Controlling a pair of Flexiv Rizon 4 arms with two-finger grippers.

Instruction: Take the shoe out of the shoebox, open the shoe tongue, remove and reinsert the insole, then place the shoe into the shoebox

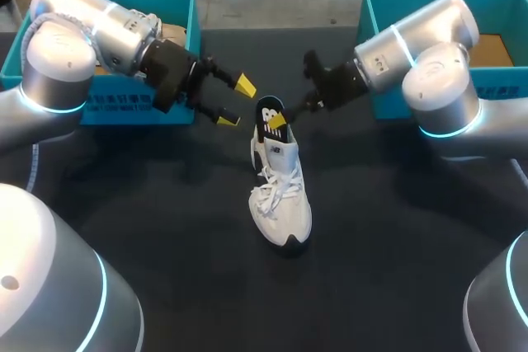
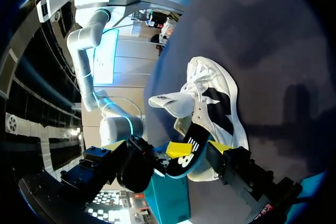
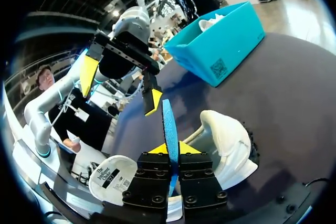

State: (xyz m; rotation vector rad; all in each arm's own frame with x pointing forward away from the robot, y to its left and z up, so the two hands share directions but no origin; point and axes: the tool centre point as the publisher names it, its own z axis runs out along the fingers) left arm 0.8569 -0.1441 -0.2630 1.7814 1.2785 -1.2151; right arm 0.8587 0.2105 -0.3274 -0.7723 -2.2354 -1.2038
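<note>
A white shoe (image 1: 282, 199) stands on the dark table (image 1: 396, 228), toe toward me, its tongue (image 2: 173, 103) standing up. A black insole (image 1: 267, 114) with a blue underside sticks up out of the heel opening. My right gripper (image 1: 279, 121) is shut on the insole's upper end; in the right wrist view the insole (image 3: 169, 121) shows edge-on between its yellow tips (image 3: 169, 148). My left gripper (image 1: 236, 102) hangs open just left of the insole, touching nothing. In the left wrist view its fingers (image 2: 167, 146) straddle the insole (image 2: 185, 157) and the shoe's (image 2: 215, 108) heel without contact.
A teal shoebox (image 1: 124, 109) stands at the back left under my left arm. Another teal box (image 1: 495, 6) is at the back right, behind my right arm. The dark tabletop stretches in front of and beside the shoe.
</note>
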